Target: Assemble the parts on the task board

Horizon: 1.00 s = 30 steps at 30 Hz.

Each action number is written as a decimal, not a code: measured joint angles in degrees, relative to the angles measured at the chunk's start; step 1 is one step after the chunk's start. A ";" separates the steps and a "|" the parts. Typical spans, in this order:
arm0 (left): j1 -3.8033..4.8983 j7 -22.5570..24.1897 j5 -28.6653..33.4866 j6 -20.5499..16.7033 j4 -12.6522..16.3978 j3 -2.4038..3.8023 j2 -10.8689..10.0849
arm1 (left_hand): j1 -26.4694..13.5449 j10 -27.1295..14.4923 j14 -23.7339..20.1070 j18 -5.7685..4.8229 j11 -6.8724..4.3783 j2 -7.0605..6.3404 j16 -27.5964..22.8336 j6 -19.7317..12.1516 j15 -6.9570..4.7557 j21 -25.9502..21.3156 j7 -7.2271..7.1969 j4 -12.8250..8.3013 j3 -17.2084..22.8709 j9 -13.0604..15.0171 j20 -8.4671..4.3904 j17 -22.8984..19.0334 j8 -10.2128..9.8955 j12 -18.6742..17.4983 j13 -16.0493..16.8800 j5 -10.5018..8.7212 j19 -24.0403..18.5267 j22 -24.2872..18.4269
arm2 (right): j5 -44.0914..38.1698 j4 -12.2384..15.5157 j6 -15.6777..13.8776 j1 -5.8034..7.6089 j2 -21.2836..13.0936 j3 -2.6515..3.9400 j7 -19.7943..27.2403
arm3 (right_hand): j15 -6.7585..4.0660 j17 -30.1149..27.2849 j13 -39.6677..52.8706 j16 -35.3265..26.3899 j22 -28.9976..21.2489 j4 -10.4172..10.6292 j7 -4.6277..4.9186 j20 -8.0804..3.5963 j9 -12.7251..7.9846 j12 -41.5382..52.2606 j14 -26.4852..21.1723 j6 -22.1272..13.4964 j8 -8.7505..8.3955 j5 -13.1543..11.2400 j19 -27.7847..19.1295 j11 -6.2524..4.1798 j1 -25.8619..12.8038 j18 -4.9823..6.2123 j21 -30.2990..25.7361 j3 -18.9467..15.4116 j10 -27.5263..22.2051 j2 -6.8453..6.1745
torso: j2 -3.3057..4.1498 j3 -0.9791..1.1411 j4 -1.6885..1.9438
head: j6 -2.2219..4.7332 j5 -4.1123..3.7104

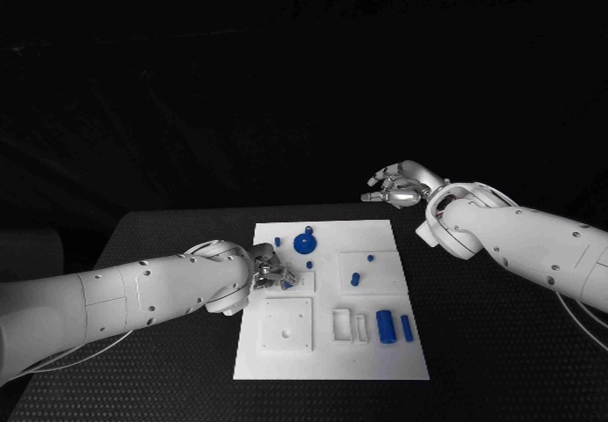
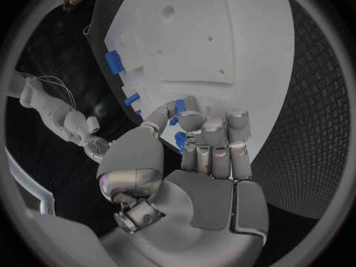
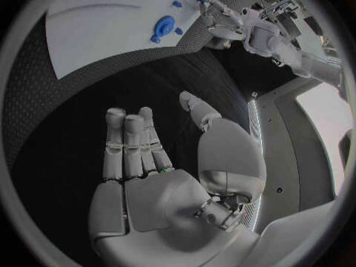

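The white task board (image 1: 332, 352) lies in the middle of the table. On it are a round blue part (image 1: 306, 243), small blue pegs (image 1: 356, 280) and a blue cylinder (image 1: 384, 327). My left hand (image 1: 274, 271) is low over the board's left side. Its fingers (image 2: 213, 137) are curled in, and a small blue part (image 2: 180, 139) sits pinched between them and the thumb. My right hand (image 1: 401, 187) hovers beyond the board's far right corner. That hand (image 3: 148, 160) has its fingers partly bent and the thumb apart, with nothing in it.
Raised white blocks (image 1: 287, 323) and a slotted holder (image 1: 344, 323) sit on the near half of the board. A slim blue bar (image 1: 407, 328) lies beside the cylinder. Black table (image 1: 507, 352) surrounds the board.
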 measured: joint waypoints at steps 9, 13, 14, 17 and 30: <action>0.03 0.51 2.74 0.10 0.71 0.55 -0.31 | 1.24 -0.11 0.00 -0.14 0.10 -0.65 0.00 0.09 0.36 0.00 -0.10 2.09 2.16 0.36 0.00 -0.19 -0.17 -0.01 -0.30 -4.28 0.00 0.04 | 0.00 -0.40 0.05 -0.17 0.06 0.00 0.00 | 0.00 0.00 -0.13 0.00 0.00 0.00 -0.10 0.00 0.00 0.23 0.00 -0.09 0.00 0.23 0.00 0.00 0.00 0.00 0.00 0.00 0.00 0.00 | -0.01 0.01 0.00 | -0.02 -0.03; 0.41 0.87 3.76 0.43 0.89 0.57 -0.29 | 2.04 -0.10 0.01 -0.15 0.09 -1.46 0.00 0.42 0.39 0.00 -0.02 4.62 4.74 0.76 0.00 -0.27 -0.31 -0.01 -0.48 -6.91 0.00 0.04 | 0.00 -0.67 0.06 -0.18 0.18 0.00 0.00 | 0.00 -0.06 -0.20 0.00 0.00 -0.16 -0.11 0.00 0.00 0.23 0.00 -0.08 0.00 0.50 0.00 0.21 0.00 0.00 0.00 -0.16 -0.21 0.00 | -0.05 0.01 0.03 | 0.04 -0.01; 0.59 0.91 3.97 0.54 0.89 0.57 -0.29 | 2.04 -0.08 0.01 -0.16 0.07 -1.46 0.00 0.42 0.39 0.00 -0.02 4.71 4.83 0.77 0.00 -0.27 -0.42 -0.01 -0.48 -6.91 0.00 0.04 | 0.00 -0.70 0.07 -0.18 0.23 0.00 0.00 | 0.00 -0.06 -0.21 0.00 0.00 -0.16 -0.11 0.00 0.00 0.24 0.00 -0.08 0.00 0.50 0.00 0.21 0.00 0.00 0.00 -0.16 -0.21 0.00 | -0.07 0.01 0.03 | 0.05 0.01; 1.25 0.96 4.58 1.17 0.88 0.60 -0.28 | 2.04 0.02 0.04 -0.17 -0.03 -1.46 0.00 0.42 0.44 0.00 -0.02 4.73 4.86 0.78 0.00 -0.27 -0.50 -0.01 -0.48 -6.93 0.00 0.04 | 0.00 -0.85 0.09 -0.18 0.34 0.00 0.00 | 0.00 -0.06 -0.28 0.00 0.00 -0.16 -0.12 0.00 0.00 0.24 0.00 -0.08 0.00 0.72 0.00 0.21 0.00 0.00 0.00 -0.16 -0.21 0.00 | -0.06 0.01 0.03 | 0.09 0.07; 5.10 -0.27 5.68 9.33 -0.27 0.83 -0.10 | 2.04 0.02 0.11 -0.43 -0.03 -1.46 -0.06 0.36 0.45 0.00 0.04 5.26 5.42 1.11 0.02 -0.63 -0.74 -0.01 -0.74 -10.08 -0.02 0.03 | 0.00 -1.36 0.27 -0.31 0.71 0.00 -0.02 | 0.00 -0.11 -0.44 0.00 0.00 -0.16 -0.26 0.00 0.00 0.46 0.00 -0.12 0.00 1.11 0.00 0.00 0.00 0.00 0.00 -0.16 -0.41 0.00 | -0.01 0.02 -0.02 | 0.13 0.21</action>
